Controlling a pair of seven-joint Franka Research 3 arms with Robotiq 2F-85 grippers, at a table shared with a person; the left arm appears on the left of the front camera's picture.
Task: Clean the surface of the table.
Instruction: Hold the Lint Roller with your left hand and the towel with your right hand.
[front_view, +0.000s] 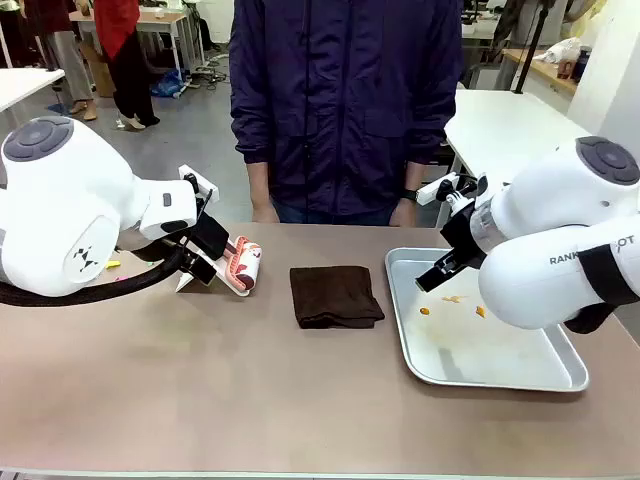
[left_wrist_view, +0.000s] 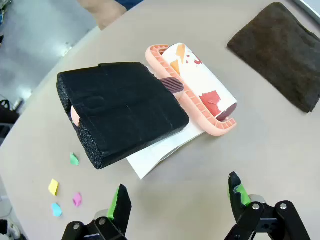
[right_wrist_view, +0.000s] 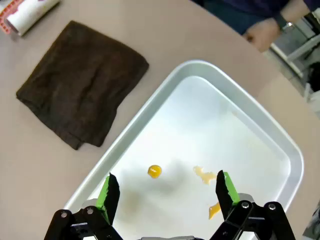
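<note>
Table (front_view: 250, 385): matte brownish-taupe top with a thin pale edge, spanning the front view, with a person (front_view: 345, 100) in a dark jacket standing at the far side. The front view gives the layout: lint roller (front_view: 243, 265) on the left, folded dark brown cloth (front_view: 335, 295) in the middle, silver tray (front_view: 500, 355) on the right, all apart from each other on the tabletop. The left wrist view adds close detail. The roller has a ribbed salmon-pink plastic frame and a white sticky roll with red and orange flecks stuck to it. A chunky black foam block (left_wrist_view: 120, 112), coarse and porous at its cut edges, covers the handle end, and a white sheet (left_wrist_view: 160, 152) lies under it. Small paper scraps (left_wrist_view: 74, 159) in green, yellow, pink and blue lie loose on the table beside the block. Left gripper (left_wrist_view: 178, 200) hangs above the tabletop just short of the block, jaws wide, nothing between the green pads. The right wrist view looks straight down into the tray: smooth dull metal, rounded corners, raised rim. It also shows a few orange-yellow bits (right_wrist_view: 154, 171) and smears on the tray floor, the plush cloth beside it, and the person's hand (right_wrist_view: 260, 34) with a wristwatch at the table edge. Right gripper (right_wrist_view: 167, 192) is over the tray, jaws wide, empty.
</note>
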